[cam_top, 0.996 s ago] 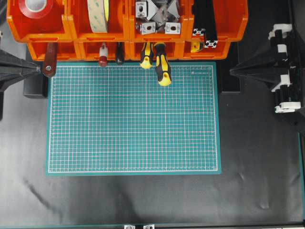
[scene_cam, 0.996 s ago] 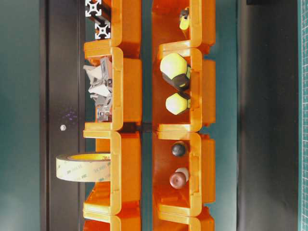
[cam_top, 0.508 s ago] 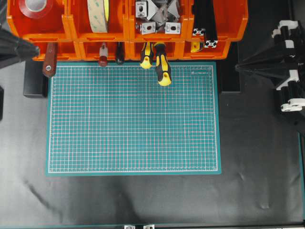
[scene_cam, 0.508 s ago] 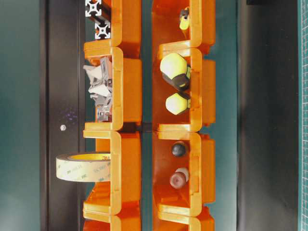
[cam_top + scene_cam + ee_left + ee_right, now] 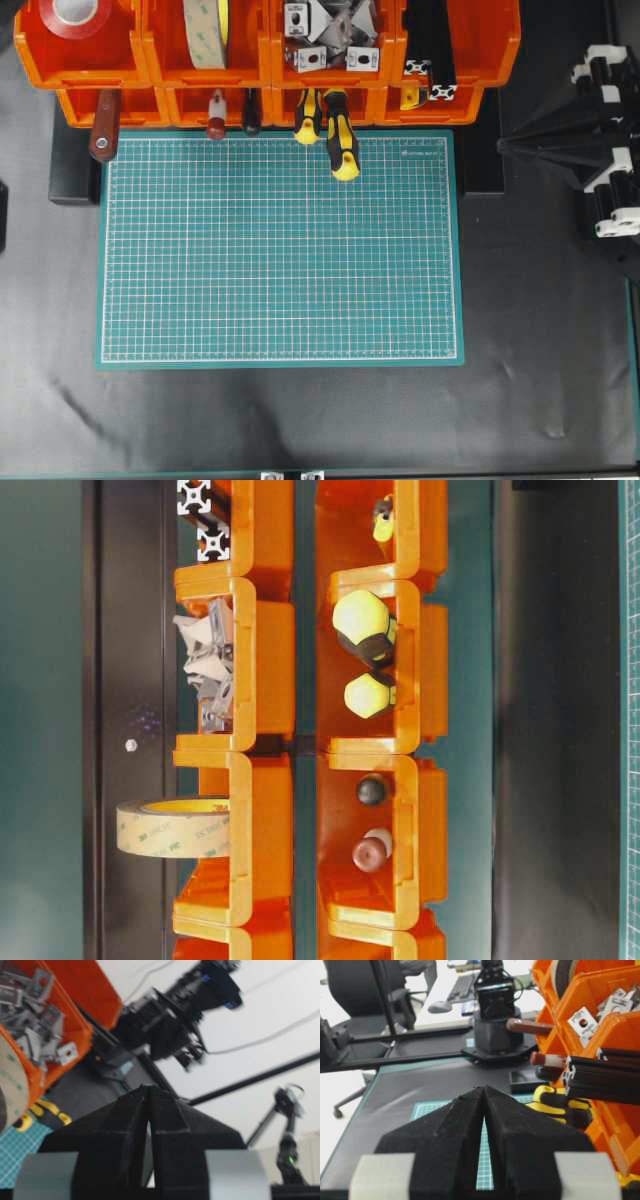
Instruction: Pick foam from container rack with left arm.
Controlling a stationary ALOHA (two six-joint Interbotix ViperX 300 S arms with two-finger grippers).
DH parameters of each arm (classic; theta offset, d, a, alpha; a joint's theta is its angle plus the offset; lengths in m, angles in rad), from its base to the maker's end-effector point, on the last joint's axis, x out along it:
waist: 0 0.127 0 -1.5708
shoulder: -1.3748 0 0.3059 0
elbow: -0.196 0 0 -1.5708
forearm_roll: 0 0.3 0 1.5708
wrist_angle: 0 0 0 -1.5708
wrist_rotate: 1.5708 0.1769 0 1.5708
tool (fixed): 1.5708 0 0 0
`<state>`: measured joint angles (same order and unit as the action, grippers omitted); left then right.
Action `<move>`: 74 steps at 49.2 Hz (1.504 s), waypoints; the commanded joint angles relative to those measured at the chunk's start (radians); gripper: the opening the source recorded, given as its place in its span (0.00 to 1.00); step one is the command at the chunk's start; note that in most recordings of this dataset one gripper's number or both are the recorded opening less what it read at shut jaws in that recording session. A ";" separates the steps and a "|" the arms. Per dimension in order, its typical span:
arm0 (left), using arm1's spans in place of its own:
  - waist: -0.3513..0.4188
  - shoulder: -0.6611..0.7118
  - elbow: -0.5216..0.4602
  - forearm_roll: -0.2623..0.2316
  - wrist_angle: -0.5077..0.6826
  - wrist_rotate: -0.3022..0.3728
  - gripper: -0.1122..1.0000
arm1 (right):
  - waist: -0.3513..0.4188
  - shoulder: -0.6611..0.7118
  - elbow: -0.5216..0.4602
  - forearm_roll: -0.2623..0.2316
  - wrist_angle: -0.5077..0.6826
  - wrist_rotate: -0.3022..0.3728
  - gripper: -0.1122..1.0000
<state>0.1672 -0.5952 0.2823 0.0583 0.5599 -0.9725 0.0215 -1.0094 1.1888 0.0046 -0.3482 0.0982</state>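
The foam (image 5: 205,35) stands on edge in the second top bin from the left of the orange container rack (image 5: 265,75). It sticks out of its bin in the table-level view (image 5: 170,827). A beige sliver of it shows at the left edge of the left wrist view (image 5: 10,1085). My left gripper (image 5: 150,1086) is shut and empty, raised, with the rack (image 5: 85,1035) to its left. It is out of the overhead view. My right gripper (image 5: 502,145) is shut and empty at the mat's far right, also in its wrist view (image 5: 484,1087).
A red tape roll (image 5: 75,15) lies in the far-left top bin. Metal brackets (image 5: 325,35) and black profiles (image 5: 430,50) fill the other top bins. Yellow-black screwdrivers (image 5: 340,140) and a brown-handled tool (image 5: 103,135) poke out over the green mat (image 5: 280,250).
My left gripper moved from the mat's left edge toward the rack and left the overhead view. The right gripper shifted slightly right. The foam has not moved.
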 commanded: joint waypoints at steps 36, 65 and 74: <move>0.046 0.086 -0.040 0.002 0.160 -0.118 0.90 | 0.025 0.005 -0.035 0.003 0.034 0.002 0.09; 0.084 0.147 0.017 0.002 0.084 -0.158 0.89 | 0.048 -0.003 -0.038 0.003 0.034 0.002 0.09; 0.086 0.199 0.015 0.002 0.038 -0.161 0.89 | 0.051 -0.005 -0.038 0.003 0.034 0.002 0.09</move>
<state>0.2485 -0.4050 0.3160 0.0568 0.6228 -1.1336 0.0675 -1.0186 1.1858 0.0046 -0.3129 0.0982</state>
